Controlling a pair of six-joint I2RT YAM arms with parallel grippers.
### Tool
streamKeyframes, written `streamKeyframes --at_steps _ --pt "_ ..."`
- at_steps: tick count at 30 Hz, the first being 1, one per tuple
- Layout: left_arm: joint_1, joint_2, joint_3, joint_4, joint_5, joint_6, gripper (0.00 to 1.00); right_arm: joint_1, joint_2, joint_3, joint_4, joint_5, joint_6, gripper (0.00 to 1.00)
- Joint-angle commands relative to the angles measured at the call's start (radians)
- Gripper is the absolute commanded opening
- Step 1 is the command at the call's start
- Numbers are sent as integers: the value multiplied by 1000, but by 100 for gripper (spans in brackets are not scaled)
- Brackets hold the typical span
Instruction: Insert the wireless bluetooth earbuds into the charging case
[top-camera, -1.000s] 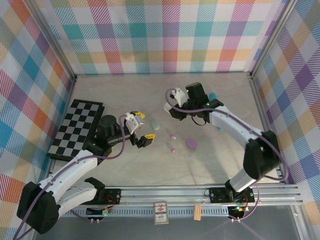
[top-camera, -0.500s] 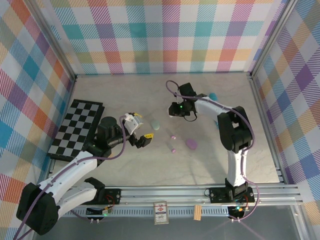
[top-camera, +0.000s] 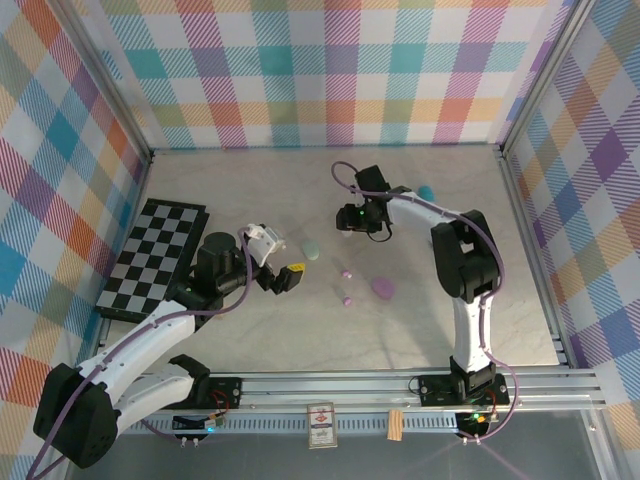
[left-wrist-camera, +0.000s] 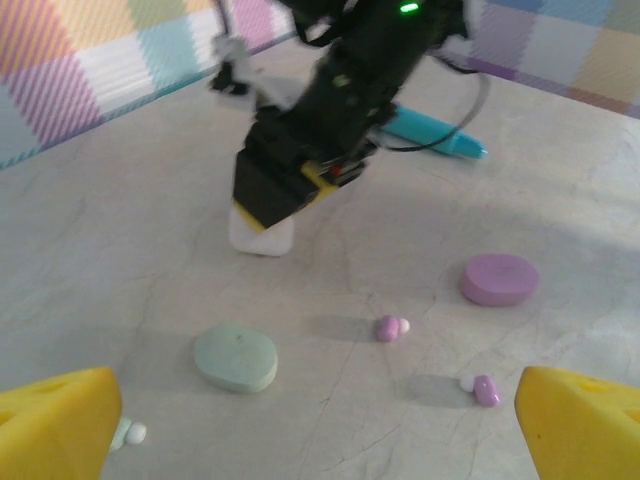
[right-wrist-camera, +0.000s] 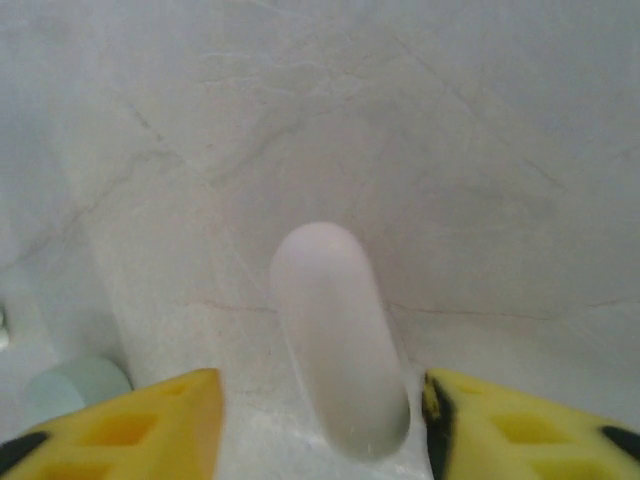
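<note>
Right claw (right-wrist-camera: 316, 385) newly parted around white case (right-wrist-camera: 335, 330), left claw (left-wrist-camera: 320, 425) spread wide

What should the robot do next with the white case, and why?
Probably lift the right hand straight up, away from the white case. Its fingers stand apart on both sides of the case, which stands upright on the table, so it looks let go.

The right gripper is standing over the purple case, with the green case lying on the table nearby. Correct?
No. The right gripper stands over the white case, not the purple case, which lies apart on the table. The left wrist view shows it. The green case does lie on the table nearby.
</note>
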Motion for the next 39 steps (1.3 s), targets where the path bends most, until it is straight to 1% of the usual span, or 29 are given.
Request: streamKeyframes --at_steps 1,4,5,6,7,10,13,16,20,24,27,31,36,39 --pt "12 -8 25 38 -169 -150 100 -1 -141 -53 33 14 -88 68" --pt "53 -11 10 63 -279 -268 100 22 -214 -123 84 -39 -180 82" --pt "73 -7 8 63 -293 -303 100 33 -231 -146 107 -38 -199 84" --pt "102 -1 9 59 -290 -344 100 52 -248 -172 130 -34 -215 87" --pt "133 5 13 50 -277 -386 100 69 -259 -193 148 -29 -222 89" --pt "219 34 45 -9 -245 -507 100 128 -266 -221 176 8 -213 90" --pt "280 72 83 -84 -221 -601 100 189 -244 -232 212 51 -182 90" --pt "319 111 117 -137 -192 -673 100 235 -189 -220 239 80 -154 89" --pt "334 139 123 -145 -167 -716 100 262 -99 -168 237 102 -137 86" --pt "336 145 121 -151 -163 -716 100 271 -19 -110 200 138 -132 81" --pt "337 141 121 -162 -164 -706 100 274 19 -84 179 147 -128 75" --pt "339 139 127 -179 -160 -691 100 274 37 -69 168 138 -132 59" --pt "340 141 124 -178 -151 -688 100 274 45 -65 167 115 -177 48" --pt "340 145 129 -178 -142 -685 100 274 42 -68 166 112 -201 38"
